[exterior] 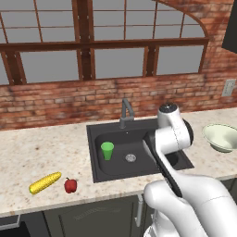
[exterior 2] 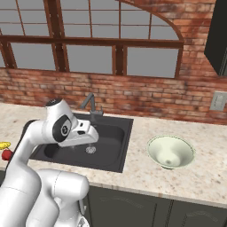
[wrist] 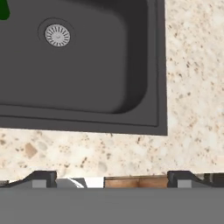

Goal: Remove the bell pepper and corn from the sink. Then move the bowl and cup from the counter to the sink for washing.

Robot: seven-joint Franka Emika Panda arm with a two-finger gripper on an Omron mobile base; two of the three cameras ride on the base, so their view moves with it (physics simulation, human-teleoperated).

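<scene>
while the corn (exterior: 45,182) and bell pepper (exterior: 70,185) lie near the counter's (exterior: 41,148) front edge left of the sink (exterior: 97,159), and the green cup (exterior: 107,150) stands in the basin, the bowl (exterior 2: 170,152) is left on the counter to the right. the gripper (wrist: 112,178) is held fully spread and empty above the sink's corner. the bowl, judged rigid and slippery, is best pinched at its rim.

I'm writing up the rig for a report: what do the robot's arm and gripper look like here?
The arm is glossy white, built of rounded, bulbous segments with dark grey bands and round dark caps at the joints. A dark strip runs along one link in the left base view. No cables are visible, but a logo marking shows on a dark joint cap. The gripper shows as two small dark, blocky finger tips.
</scene>
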